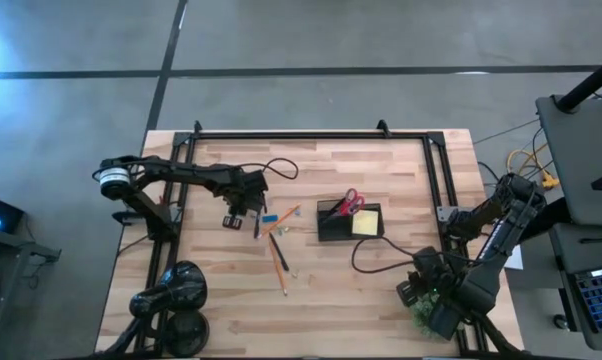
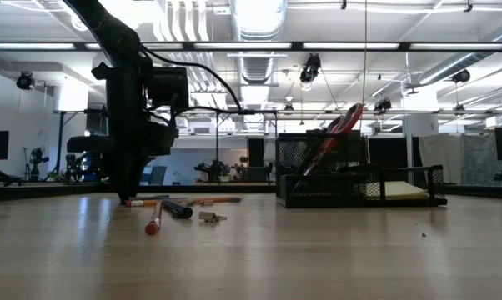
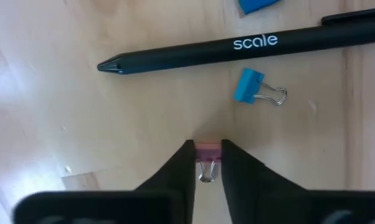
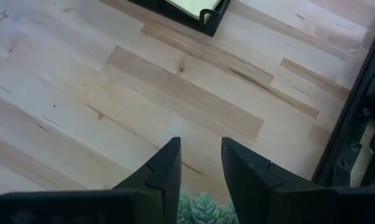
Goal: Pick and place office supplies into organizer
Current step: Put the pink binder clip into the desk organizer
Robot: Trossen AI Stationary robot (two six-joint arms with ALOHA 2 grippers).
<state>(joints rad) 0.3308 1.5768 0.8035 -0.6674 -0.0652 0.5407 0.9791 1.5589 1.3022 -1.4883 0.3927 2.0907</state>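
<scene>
The left hand [image 3: 207, 163] had clenched on a small pink binder clip [image 3: 206, 152] lying on the worktop [image 1: 381, 280] well left of the organizer [image 1: 349, 222]; so narrow a pinch could slip in lifting, dropping it beside the black pen [image 3: 237, 50] beyond.

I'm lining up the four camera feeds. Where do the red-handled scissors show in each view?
High view: red-handled scissors stand in the organizer, right of table centre.
Low view: scissors lean up out of the organizer, right of centre.
Left wrist view: not in it.
Right wrist view: not in it; only an organizer corner shows.
Shared landmark: the organizer.
</scene>
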